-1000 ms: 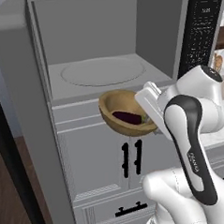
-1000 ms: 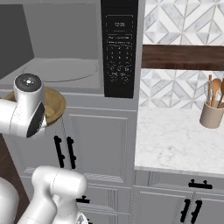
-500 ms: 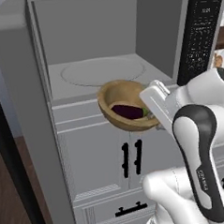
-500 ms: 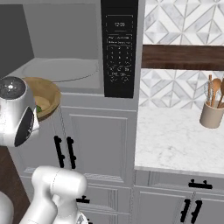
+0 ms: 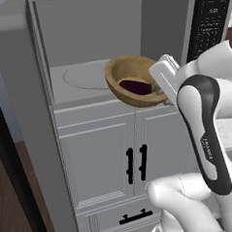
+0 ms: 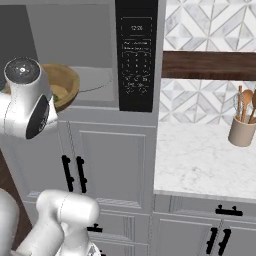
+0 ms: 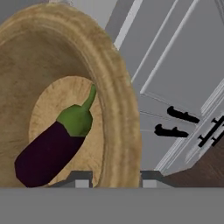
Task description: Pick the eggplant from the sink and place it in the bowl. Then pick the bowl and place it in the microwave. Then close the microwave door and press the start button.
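Note:
The wooden bowl [image 5: 130, 80] hangs tilted at the front sill of the open microwave [image 5: 89, 37], partly over the round turntable plate [image 5: 84, 77]. The dark purple eggplant [image 5: 134, 86] lies inside it. My gripper [image 5: 160, 83] is shut on the bowl's right rim. In the hand view the bowl's rim [image 7: 116, 87] runs between my fingertips [image 7: 81, 178], and the eggplant [image 7: 48, 153] with its green stem rests on the bowl's bottom. The bowl [image 6: 65, 82] also peeks out behind my arm in the right base view. The microwave door [image 5: 20, 104] stands open at the left.
The black control panel [image 6: 136, 55] is right of the opening. Grey cabinet doors with black handles [image 5: 135, 163] sit below the microwave. To the right lies a marble counter [image 6: 200, 155] with a utensil holder [image 6: 242, 130].
The bowl with the eggplant has risen and moved forward, from below the sill to the level of the microwave opening. My arm has swung up with it.

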Controlling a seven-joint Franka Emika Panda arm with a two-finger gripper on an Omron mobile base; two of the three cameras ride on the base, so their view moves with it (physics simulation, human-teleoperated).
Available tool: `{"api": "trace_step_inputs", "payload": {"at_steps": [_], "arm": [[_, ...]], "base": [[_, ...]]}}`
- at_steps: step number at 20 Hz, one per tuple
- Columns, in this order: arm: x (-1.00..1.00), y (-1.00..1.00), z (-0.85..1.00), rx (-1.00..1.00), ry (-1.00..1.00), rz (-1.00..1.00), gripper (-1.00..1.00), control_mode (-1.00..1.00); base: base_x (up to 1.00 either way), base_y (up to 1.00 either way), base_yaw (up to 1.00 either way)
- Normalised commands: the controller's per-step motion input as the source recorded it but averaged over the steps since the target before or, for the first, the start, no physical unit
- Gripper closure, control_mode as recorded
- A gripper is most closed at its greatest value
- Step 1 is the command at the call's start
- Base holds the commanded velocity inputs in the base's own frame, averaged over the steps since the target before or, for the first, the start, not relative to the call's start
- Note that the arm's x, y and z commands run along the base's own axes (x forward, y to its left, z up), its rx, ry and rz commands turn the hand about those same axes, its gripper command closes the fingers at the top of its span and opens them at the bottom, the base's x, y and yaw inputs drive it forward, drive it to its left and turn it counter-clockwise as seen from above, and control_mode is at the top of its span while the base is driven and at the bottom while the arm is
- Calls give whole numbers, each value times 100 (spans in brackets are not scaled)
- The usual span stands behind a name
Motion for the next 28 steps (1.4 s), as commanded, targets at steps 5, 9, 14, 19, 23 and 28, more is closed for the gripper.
{"api": "trace_step_inputs", "payload": {"at_steps": [5,9,14,19,23,28], "arm": [[83,5,17,-3,0,0,100,-100],[100,14,0,-6,0,0,100,-100],[94,12,-2,-5,0,0,100,-100],[62,15,-1,-2,0,0,100,-100],[44,22,-5,-1,0,0,100,-100],[2,15,-5,-2,-1,0,-100,-100]], "base": [[0,0,0],[0,0,0],[0,0,0],[0,0,0],[0,0,0],[0,0,0]]}}
